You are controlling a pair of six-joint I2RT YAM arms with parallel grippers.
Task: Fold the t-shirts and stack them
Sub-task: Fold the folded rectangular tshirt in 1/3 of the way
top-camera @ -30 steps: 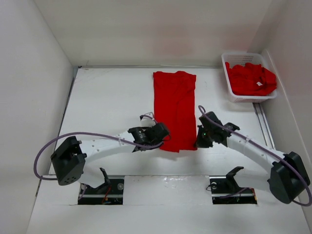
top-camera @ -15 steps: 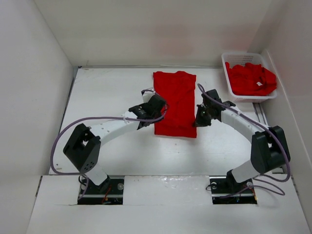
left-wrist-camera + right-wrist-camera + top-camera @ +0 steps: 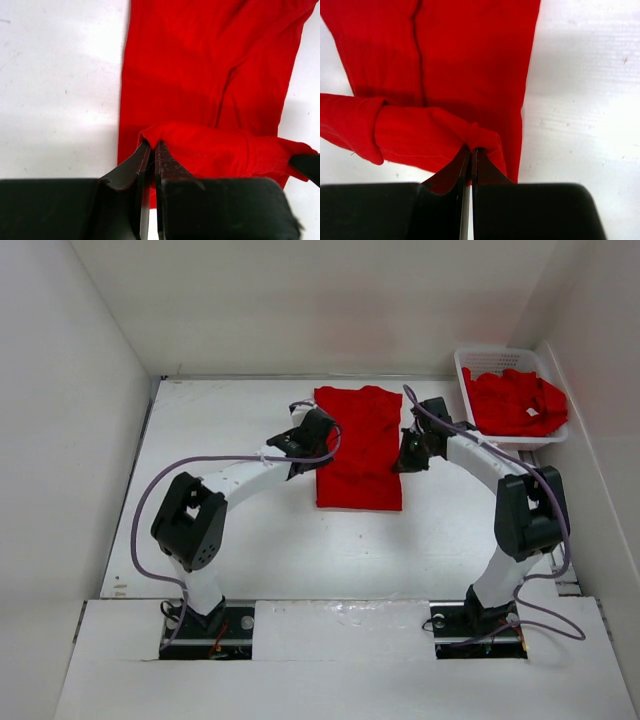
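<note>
Red t-shirt (image 3: 362,420) near hem doubled over | left gripper (image 3: 151,146) pinching left corner | right gripper (image 3: 471,149) pinching right corner

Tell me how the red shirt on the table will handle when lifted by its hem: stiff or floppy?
Likely floppy: the t-shirt bunches and sags between left gripper and right gripper. Probably light; thin pinches hold it. May crease unevenly.

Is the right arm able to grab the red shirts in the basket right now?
Probably not yet: the right gripper is shut on the table shirt. The basket sits close, open-topped.
</note>
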